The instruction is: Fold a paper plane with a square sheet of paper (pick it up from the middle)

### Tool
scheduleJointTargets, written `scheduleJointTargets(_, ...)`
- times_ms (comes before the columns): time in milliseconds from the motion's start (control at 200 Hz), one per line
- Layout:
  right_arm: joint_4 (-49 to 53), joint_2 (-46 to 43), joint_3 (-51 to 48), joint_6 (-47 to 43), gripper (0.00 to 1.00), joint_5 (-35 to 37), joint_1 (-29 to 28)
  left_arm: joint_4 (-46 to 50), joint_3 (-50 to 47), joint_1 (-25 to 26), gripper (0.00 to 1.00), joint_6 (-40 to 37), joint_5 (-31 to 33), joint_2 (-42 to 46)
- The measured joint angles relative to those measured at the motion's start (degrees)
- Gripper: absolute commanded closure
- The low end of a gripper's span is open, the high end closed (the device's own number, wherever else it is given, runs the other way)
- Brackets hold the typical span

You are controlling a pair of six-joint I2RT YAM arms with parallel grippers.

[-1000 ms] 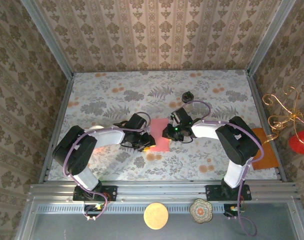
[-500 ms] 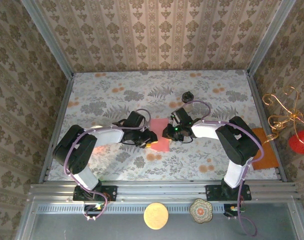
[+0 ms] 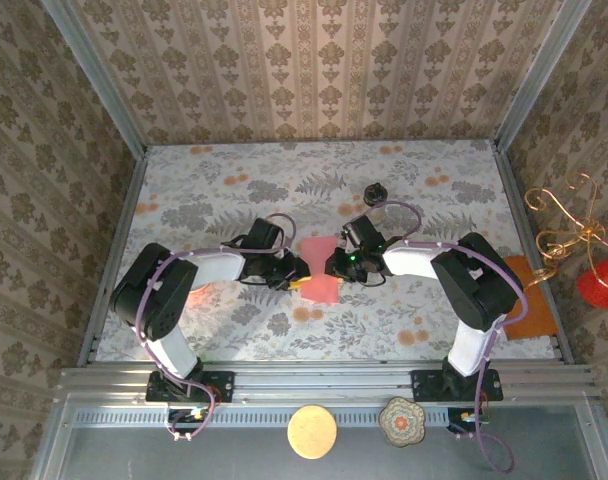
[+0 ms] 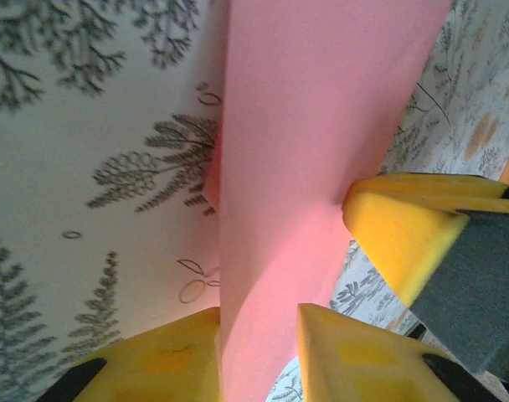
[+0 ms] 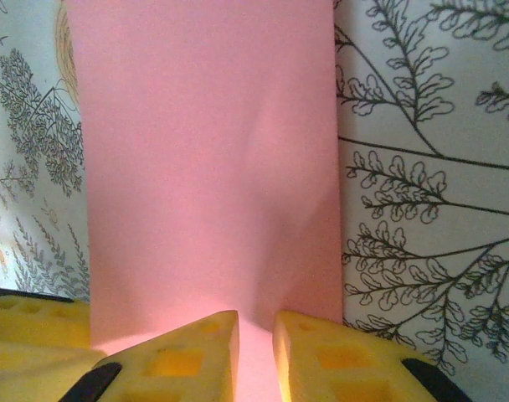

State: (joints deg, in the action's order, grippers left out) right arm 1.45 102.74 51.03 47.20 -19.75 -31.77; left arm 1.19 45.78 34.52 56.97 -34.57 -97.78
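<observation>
The salmon-pink square sheet of paper (image 3: pixel 320 270) lies mid-table, partly hidden by both grippers. My left gripper (image 3: pixel 294 274) is at its left edge. In the left wrist view the sheet (image 4: pixel 313 126) bows up and runs down between the two yellow fingers, touching both, and this gripper (image 4: pixel 259 322) is still closing. My right gripper (image 3: pixel 335 266) is over the sheet. Its yellow fingers stand a narrow slit apart with the sheet (image 5: pixel 208 151) lying beneath them, so it (image 5: pixel 255 322) is slightly open. No paper plane shape has formed.
A small dark-lidded jar (image 3: pixel 374 192) stands behind the right gripper. A larger orange sheet (image 3: pixel 530 298) lies at the table's right edge. Gold wire and a red object (image 3: pixel 600 282) hang beyond the right wall. Two round discs (image 3: pixel 312 431) rest on the front rail.
My left gripper has slid up along the sheet's left edge and narrowed on it. The sheet has kept its shape. The right arm has held still.
</observation>
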Motion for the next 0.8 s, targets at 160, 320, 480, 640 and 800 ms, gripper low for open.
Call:
scheduleJointTargets(160,-0.17,-0.09,-0.04,-0.02,0.74,-0.02,-0.02,-0.79,0.00,-0.68,0.77,0.04,-0.52,-0.37)
scheduleJointTargets(320,-0.55,-0.35,-0.15,-0.07,0.71,0.00,-0.07,-1.01,0.00,-0.87,0.84,0.04,-1.27,-0.92)
scheduleJointTargets(480,-1.51,-1.73,-1.03,-1.38,0.57,0.13,-0.11,-1.51,0.00,-0.94,0.91,0.07,-2.14,-0.96)
scheduleJointTargets(640,-1.29,-7.98,-3.54,-6.47,0.42,2.08,-0.04,-4.26,-0.28,-2.14,0.93,2.03,-3.61,-0.96)
scheduleJointTargets(800,-3.21,-17.81,-6.93,-13.44,0.37,4.68,-0.79,-5.86,-1.01,-3.91,0.94,4.11,-3.82,-0.94)
